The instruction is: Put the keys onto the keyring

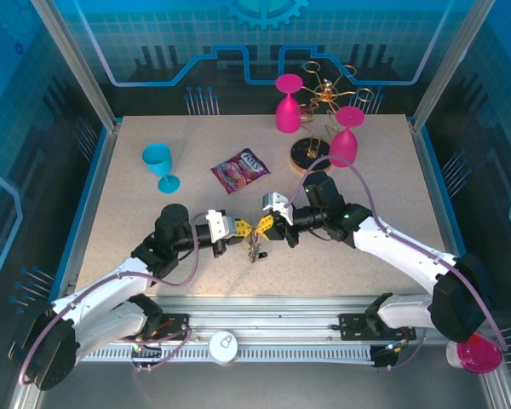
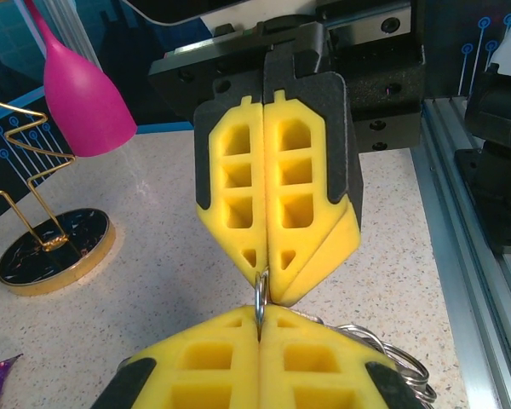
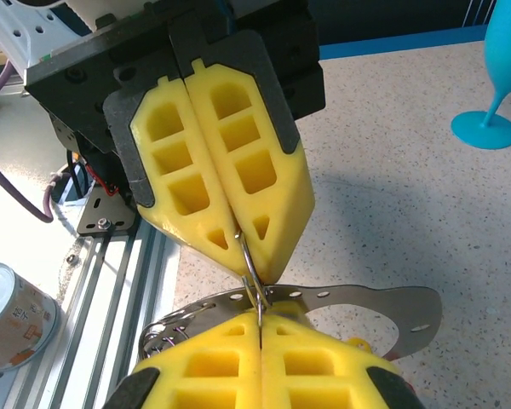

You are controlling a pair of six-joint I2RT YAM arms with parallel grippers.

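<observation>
Yellow left claw (image 1: pixel 245 228), right claw (image 1: pixel 258 227) nose-to-nose on keyring (image 2: pixel 260 300)

Keyring (image 2: pixel 260 300): a thin silvery wire hoop, seen edge-on as a short upright sliver.
Hold: pinched from two sides. The left end effector (image 2: pixel 260 341) and the right end effector (image 2: pixel 269 285) each press their yellow pads flat together on the wire, tips almost touching.
Place: over the middle of the tabletop (image 1: pixel 383 200), in front of both arms.
Fringe: silvery wire loops (image 2: pixel 404 366) bunch beside the left end effector. From the right wrist, a flat silvery band with small holes (image 3: pixel 383 300) curves out to one side.
Keys (image 1: pixel 255 250): a small dark and silvery bunch just below the pinch point. Single keys and head colours are too small to tell.
</observation>
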